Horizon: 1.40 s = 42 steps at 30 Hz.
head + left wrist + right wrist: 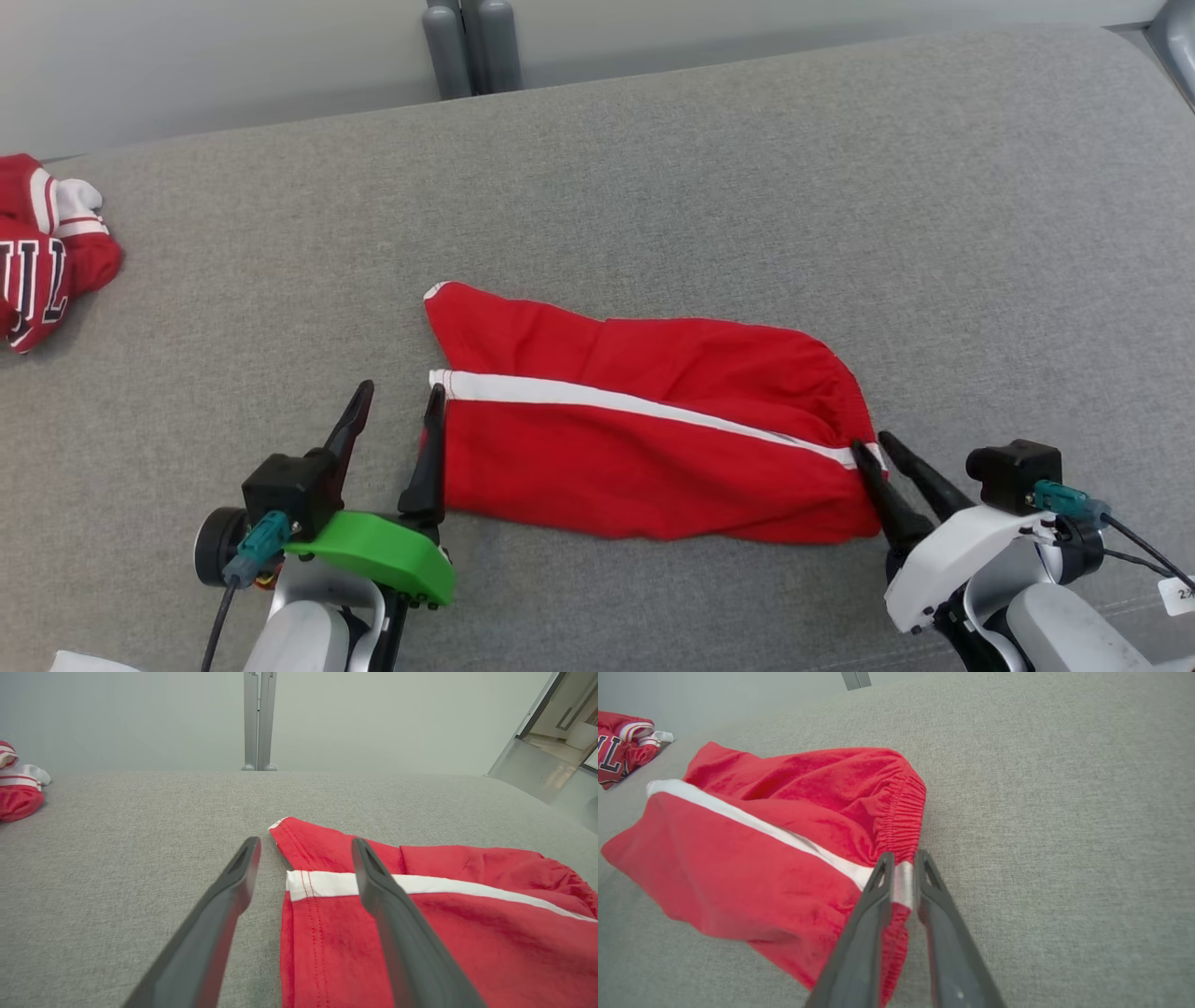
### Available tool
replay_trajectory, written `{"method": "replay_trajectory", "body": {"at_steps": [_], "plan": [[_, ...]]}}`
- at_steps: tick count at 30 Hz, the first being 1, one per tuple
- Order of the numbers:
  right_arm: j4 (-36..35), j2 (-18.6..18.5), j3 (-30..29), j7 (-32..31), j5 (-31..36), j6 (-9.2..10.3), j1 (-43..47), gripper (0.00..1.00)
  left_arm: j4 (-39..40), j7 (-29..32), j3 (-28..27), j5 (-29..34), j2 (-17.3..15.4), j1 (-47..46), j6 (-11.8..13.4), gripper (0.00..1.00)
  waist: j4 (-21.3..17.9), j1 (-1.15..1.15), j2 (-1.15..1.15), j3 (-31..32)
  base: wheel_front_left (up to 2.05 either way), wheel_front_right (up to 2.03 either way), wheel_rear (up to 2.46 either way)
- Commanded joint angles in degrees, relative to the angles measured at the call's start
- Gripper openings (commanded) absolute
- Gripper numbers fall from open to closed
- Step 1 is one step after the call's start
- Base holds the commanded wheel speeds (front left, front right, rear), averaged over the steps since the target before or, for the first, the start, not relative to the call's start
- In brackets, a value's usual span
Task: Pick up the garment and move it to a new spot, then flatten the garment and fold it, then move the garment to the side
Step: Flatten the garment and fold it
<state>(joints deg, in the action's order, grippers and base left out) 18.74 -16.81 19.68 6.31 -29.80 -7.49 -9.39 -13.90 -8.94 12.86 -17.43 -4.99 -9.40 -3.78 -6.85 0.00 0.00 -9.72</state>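
A pair of red shorts (653, 420) with a white side stripe lies spread across the grey cushioned surface (747, 187). My left gripper (401, 387) is open at the hem end. In the left wrist view the left gripper (306, 842) straddles the edge of the shorts (444, 928), one finger over the fabric and the other over bare grey. My right gripper (869, 441) is partly open at the gathered waistband end. In the right wrist view the right gripper (904, 856) straddles the white stripe where it meets the elastic of the shorts (761, 849).
A second red-and-white garment (42, 247) with lettering lies bunched at the far left edge; this other garment (16, 788) is also at the left of the left wrist view. Grey posts (471, 47) stand behind the surface. Bare grey fabric stretches beyond and to the right of the shorts.
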Motion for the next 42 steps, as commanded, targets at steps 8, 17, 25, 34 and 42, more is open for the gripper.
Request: {"method": "replay_trajectory", "body": {"at_steps": [8,17,25,34,42], "plan": [[1.01,-1.48,1.54,-1.77,-3.78,0.0,-1.4,1.0,1.07,-0.76,-0.24,-0.64,-0.57,1.36,0.98,1.0,1.27,0.0,0.0,-0.51,0.0,0.0,0.0],[-0.1,-2.9,6.63,-4.94,-8.9,0.0,-3.0,0.13,1.33,-0.91,-0.21,-1.09,-0.96,1.35,1.41,1.0,1.12,0.0,0.0,-1.09,0.0,0.0,0.0],[-1.68,-5.42,6.8,-2.06,-7.23,0.0,-4.91,0.0,1.38,-0.5,0.01,-1.62,-1.26,1.15,1.5,1.0,0.59,0.0,0.0,-1.19,0.0,0.0,0.0],[-5.34,-5.82,6.99,-1.21,-2.77,0.0,-3.18,0.0,-1.97,10.03,1.83,-7.98,-0.49,-1.89,-1.0,1.0,-0.43,0.0,0.0,-1.29,0.0,0.0,0.0],[-5.08,-4.79,8.5,-1.48,-1.79,0.0,-3.87,0.0,-6.76,18.59,2.34,-10.12,-1.3,-7.68,-1.1,1.0,-1.0,0.0,0.0,-1.8,0.0,0.0,0.0]]}}
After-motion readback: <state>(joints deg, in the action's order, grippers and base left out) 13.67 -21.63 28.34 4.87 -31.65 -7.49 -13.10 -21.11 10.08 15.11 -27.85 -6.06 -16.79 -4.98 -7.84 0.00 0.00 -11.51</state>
